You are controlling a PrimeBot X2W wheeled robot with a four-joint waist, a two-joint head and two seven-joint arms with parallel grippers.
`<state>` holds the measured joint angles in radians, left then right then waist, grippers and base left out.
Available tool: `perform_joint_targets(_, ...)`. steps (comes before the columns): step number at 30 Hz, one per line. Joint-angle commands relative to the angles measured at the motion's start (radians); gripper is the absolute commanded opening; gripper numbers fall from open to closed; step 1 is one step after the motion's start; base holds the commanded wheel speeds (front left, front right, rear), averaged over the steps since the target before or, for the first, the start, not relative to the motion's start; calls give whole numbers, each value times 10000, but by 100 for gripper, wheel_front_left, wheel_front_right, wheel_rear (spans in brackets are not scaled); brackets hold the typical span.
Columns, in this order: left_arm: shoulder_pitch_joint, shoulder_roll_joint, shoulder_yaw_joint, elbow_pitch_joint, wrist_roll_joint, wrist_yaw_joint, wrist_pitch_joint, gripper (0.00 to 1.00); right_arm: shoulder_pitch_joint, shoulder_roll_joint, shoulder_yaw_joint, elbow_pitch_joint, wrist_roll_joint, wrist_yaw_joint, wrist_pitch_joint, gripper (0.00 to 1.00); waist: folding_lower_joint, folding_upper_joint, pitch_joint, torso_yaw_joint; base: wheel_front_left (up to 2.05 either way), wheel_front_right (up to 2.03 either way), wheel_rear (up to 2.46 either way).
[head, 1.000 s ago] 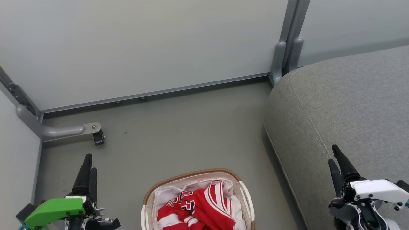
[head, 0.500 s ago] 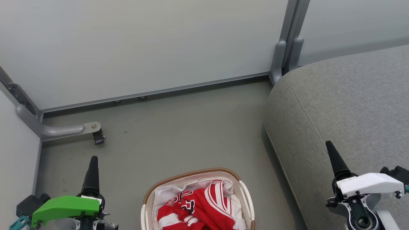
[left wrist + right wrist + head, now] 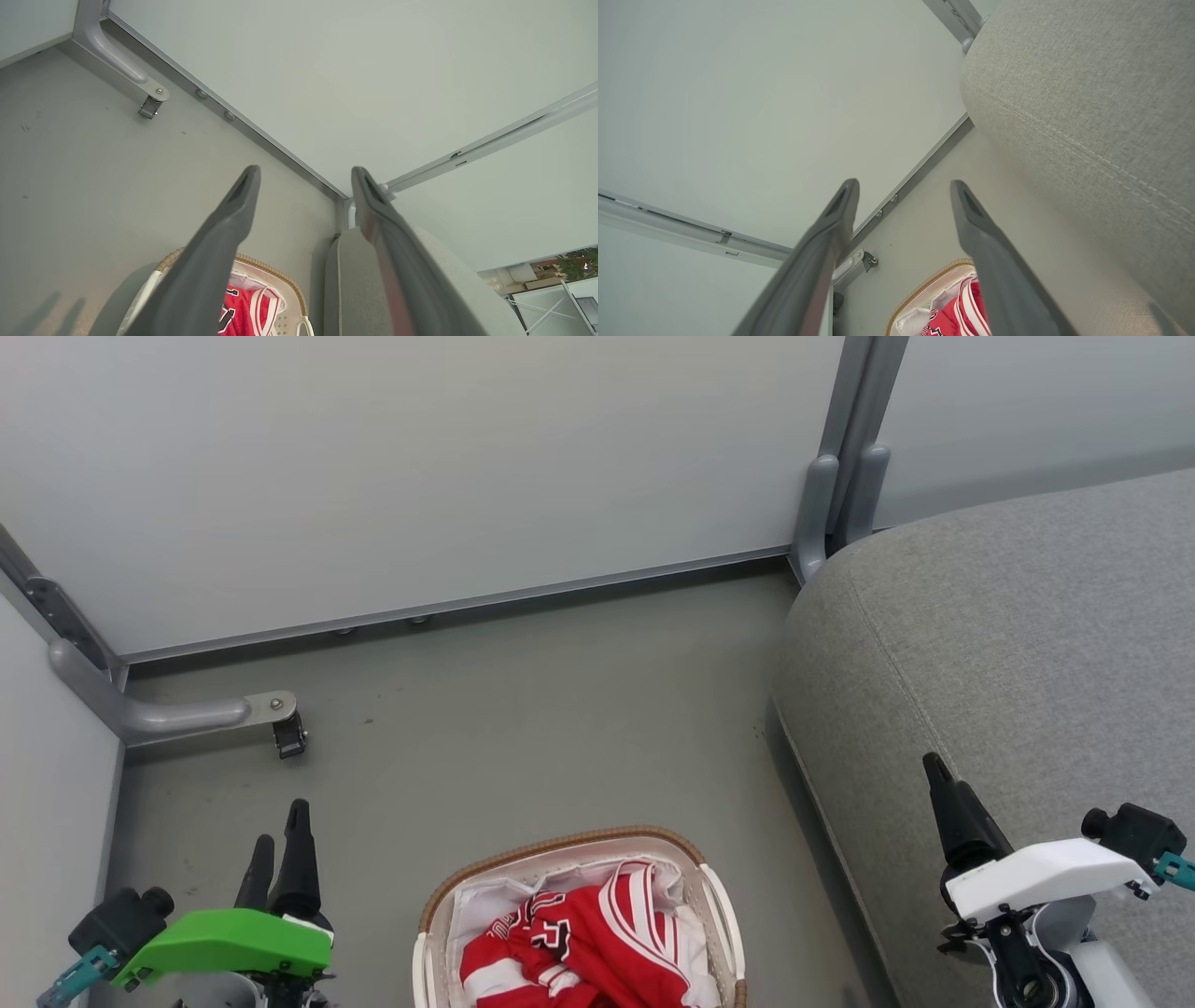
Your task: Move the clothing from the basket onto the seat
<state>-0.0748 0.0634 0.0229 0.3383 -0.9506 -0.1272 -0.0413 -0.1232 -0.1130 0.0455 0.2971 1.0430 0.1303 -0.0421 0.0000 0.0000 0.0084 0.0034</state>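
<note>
Grey floor [image 3: 541,709] lay under my whole working area. Nearest to me, at the lower left of the head view, my left pincer [image 3: 280,823] hung above that floor with its two dark fingers [image 3: 297,859] spread wide and nothing between them. At the lower right my right pincer [image 3: 903,183] hovered over the front part of the sofa cushion [image 3: 1027,635]; the wrist view showed its jaws likewise wide apart and empty. Between the two arms the laundry basket [image 3: 560,841] sat on the floor near the cushion's edge, cut off by the bottom of the frame. The red jersey [image 3: 560,952] lay crumpled inside it on the white liner [image 3: 485,901], touched by neither pincer. Farther out, a small caster [image 3: 288,739] on a grey bracket [image 3: 168,717] stood off to the left. Beyond it pale panels [image 3: 420,476] closed off the floor, joined by a grey post [image 3: 845,457] at the cushion's far corner.
</note>
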Motion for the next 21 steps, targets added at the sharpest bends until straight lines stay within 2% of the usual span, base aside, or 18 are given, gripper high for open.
perform_joint_targets(1, -243, 124, -68, -62, 445, 5, -115, 100, -289, -147, 75, -57, -369, 4, -126, 100, 0, 0, 6, 2, 0, 0, 0)
perform_joint_targets(21, -154, 241, -562, 74, 3133, 145, -754, 100, -419, -286, 701, 316, -2969, 4, -764, 100, 0, 0, 66, 25, 0, 0, 0)
